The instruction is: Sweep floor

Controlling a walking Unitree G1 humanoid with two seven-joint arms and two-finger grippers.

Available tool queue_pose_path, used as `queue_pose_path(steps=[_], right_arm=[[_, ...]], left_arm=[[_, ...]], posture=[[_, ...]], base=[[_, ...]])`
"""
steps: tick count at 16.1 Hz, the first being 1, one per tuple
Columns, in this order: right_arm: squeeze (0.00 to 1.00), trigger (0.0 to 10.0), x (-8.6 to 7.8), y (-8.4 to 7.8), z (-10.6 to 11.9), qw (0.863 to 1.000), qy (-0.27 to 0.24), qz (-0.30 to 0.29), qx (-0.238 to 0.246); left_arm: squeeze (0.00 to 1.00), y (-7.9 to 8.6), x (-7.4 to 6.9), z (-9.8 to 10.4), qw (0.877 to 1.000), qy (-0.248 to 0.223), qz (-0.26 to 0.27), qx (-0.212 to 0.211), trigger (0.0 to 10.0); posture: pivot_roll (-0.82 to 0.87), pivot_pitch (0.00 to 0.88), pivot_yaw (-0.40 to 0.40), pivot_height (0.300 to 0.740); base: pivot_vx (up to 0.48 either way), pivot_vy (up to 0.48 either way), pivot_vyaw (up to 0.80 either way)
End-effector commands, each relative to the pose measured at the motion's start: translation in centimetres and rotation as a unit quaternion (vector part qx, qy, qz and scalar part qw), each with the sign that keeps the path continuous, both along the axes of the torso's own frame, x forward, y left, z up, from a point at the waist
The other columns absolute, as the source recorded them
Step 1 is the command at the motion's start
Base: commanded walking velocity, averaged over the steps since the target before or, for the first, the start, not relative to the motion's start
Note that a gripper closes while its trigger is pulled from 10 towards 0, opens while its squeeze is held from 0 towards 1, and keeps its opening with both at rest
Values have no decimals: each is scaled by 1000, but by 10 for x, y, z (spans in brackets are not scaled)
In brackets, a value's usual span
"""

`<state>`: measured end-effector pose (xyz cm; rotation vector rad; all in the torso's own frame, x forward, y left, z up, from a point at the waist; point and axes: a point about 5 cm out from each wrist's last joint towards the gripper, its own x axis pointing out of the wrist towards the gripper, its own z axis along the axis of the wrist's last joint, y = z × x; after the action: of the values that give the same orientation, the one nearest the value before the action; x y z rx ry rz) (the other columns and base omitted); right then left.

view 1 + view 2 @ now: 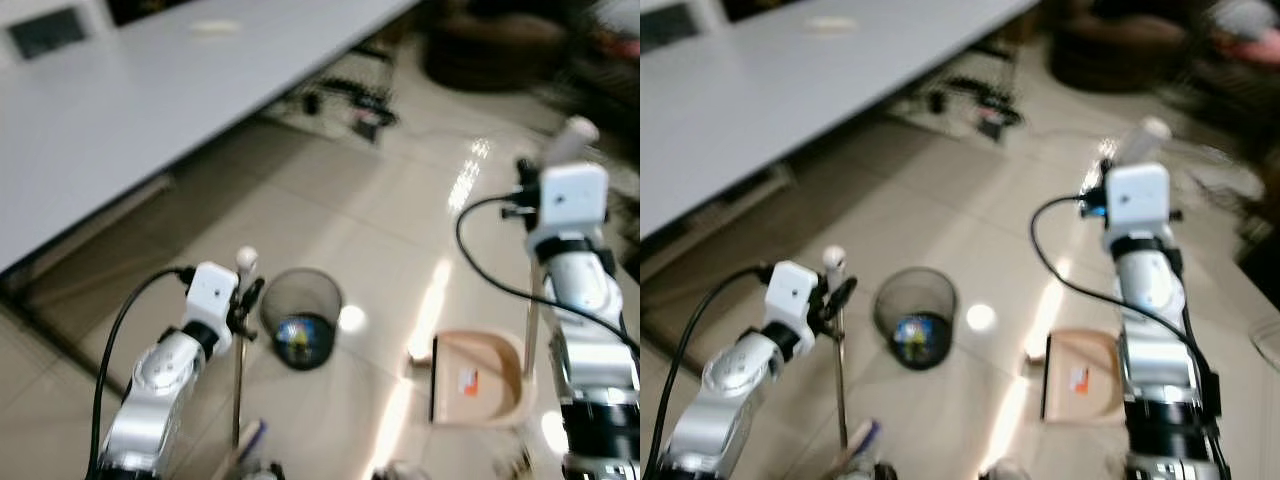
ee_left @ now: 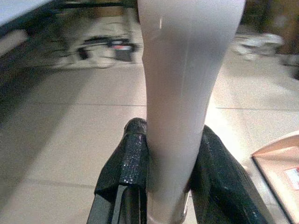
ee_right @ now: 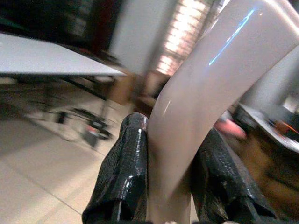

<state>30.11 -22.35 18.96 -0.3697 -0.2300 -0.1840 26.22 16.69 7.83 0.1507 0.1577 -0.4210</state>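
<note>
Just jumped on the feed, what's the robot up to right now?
It is set up to sweep. The left tool is shut on the broom handle, held upright beside the mesh bin. The right tool is shut on the dustpan handle, with the dustpan resting on the tiled floor to the right of the bin. A long table stands ahead on the left. The view is blurred, so debris on the floor cannot be made out.

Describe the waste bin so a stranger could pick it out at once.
Start at the long grey table on the robot's left and look down to the shiny tiled floor in front of it. Between the two arms stands a small round bin of dark wire mesh, with something blue and shiny inside. Unlike the flat beige dustpan beside it, it is dark, round and see-through.
</note>
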Motion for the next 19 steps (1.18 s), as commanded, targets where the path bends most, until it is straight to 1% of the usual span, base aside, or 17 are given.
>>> queue_pose_path(steps=[1,2,3,4,5,6,7,8,9,10,12,14,16,18,19], right_arm=[[0,10000,-4,0,17,999,-39,-8,-4],[0,10000,-9,1,11,1000,-27,-15,-1],[0,10000,-9,3,7,1000,-15,-21,12],[0,10000,-9,3,7,1000,-13,-23,15],[0,10000,-5,8,8,999,-13,-20,32],[0,10000,-4,10,8,999,-13,-19,39],[0,10000,-4,12,6,998,-11,-19,61],[0,10000,-3,17,-8,992,8,-26,119],[0,10000,-3,17,-10,991,14,-29,127],[0,10000,-3,19,-13,992,22,-27,122],[0,10000,-4,21,-13,992,21,-26,123],[0,10000,-8,21,-18,990,30,-33,132],[0,10000,-8,20,-17,989,29,-33,141],[0,10000,-7,20,-17,989,30,-32,143],[0,10000,-7,20,-17,989,30,-31,143]], left_arm=[[0,-6,4,12,1000,-20,-19,-13,10000],[0,-11,-1,8,999,-2,-48,-20,10000],[0,-15,-2,7,998,8,-61,-28,10000],[0,-15,-2,8,998,9,-61,-30,10000],[0,-14,2,10,999,1,-44,-30,10000],[0,-14,3,11,999,-2,-37,-30,10000],[0,-13,7,12,999,-5,-14,-32,10000],[0,-18,14,17,999,-21,12,-42,10000],[0,-20,15,19,999,-29,8,-40,10000],[0,-23,17,21,998,-40,6,-40,10000],[0,-24,18,22,998,-42,10,-44,10000],[0,-25,23,27,998,-58,14,-36,10000],[0,-27,29,34,996,-80,22,-38,10000],[0,-29,30,38,995,-91,20,-44,10000],[0,-29,30,39,994,-94,21,-47,10000]], posture=[[-54,70,35,740],[-56,70,35,740],[-57,61,30,740],[-57,61,30,740],[-55,65,27,740],[-54,63,25,740],[-47,60,17,740],[-39,61,17,740],[-39,61,17,740],[-44,61,26,740],[-45,61,27,740],[-53,68,35,740],[-54,69,33,740],[-53,74,30,740],[-52,77,30,740]], base=[[0,0,-800],[0,0,-800],[0,0,-800],[0,0,-800],[0,0,-800],[0,0,-800],[0,0,-800],[0,0,-788],[0,0,-788],[0,0,-781],[0,0,-781],[0,0,-800],[0,0,0],[0,0,0],[0,0,-800]])
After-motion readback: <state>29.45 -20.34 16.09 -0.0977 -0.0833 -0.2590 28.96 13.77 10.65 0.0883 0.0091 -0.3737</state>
